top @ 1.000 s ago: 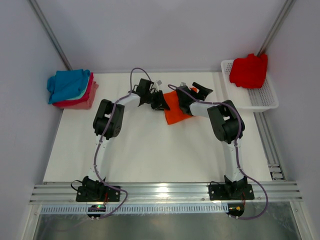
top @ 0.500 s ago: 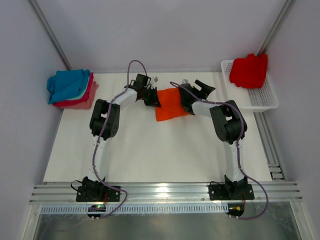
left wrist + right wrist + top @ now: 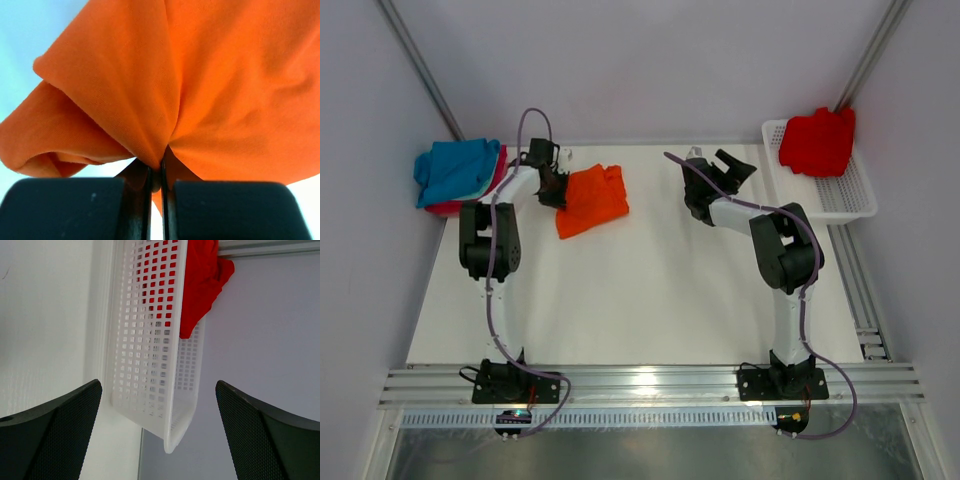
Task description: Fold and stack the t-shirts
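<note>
Left gripper (image 3: 156, 172) clenched on a fold of orange t-shirt (image 3: 220, 85), bundle bunched beyond the jaws; probably bound for the stack (image 3: 460, 177) alongside. Right gripper (image 3: 159, 432) released, empty, facing basket (image 3: 150, 365).

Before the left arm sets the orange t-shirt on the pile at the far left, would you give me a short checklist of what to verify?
1. Grip: ok. The left gripper is shut on a pinch of the orange t-shirt.
2. Fold tidy: cannot tell. The cloth bunches at the grip in the wrist view.
3. Target: ok. The pile sits beside the left gripper, with a blue shirt on top and nothing lying on it.
4. Other arm clear: ok. The right gripper is open, empty and well apart from the orange t-shirt.
5. Path clear of other cloth: ok. The red t-shirt lies in the basket on the far right.
</note>
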